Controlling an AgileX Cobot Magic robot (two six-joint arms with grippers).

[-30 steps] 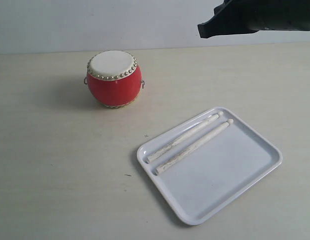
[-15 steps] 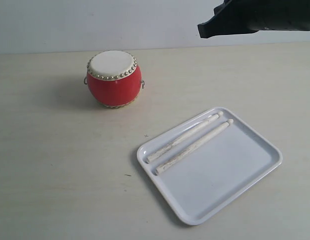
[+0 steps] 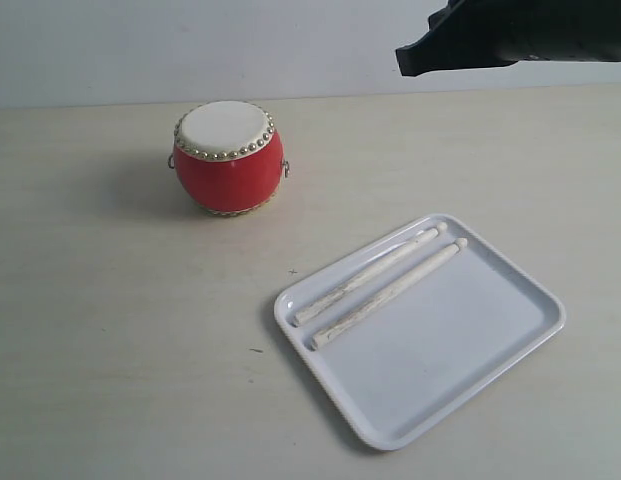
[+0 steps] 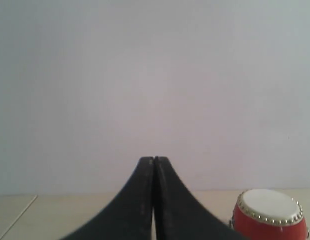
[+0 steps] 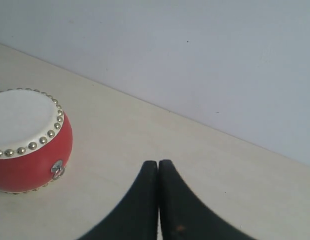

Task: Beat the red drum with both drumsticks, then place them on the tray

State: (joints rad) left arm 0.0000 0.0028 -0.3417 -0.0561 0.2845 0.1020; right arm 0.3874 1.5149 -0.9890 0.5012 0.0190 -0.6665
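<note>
Nothing on the table has shifted in the last second. Both sticks (image 3: 368,273) lie side by side in the tray (image 3: 490,350), at about 4 o'clock on the surface (image 3: 110,300), well apart from the drum (image 3: 228,157) at 10 o'clock. The left hand (image 4: 154,162) and right hand (image 5: 158,165) are pressed together and empty. To me the job looks done, or not yet begun.

table (image 3: 110,350): pale wood | on it: red drum (image 3: 228,160), white tray (image 3: 460,345)

Exterior high, wrists low, red drum (image 3: 228,170) shared
</note>
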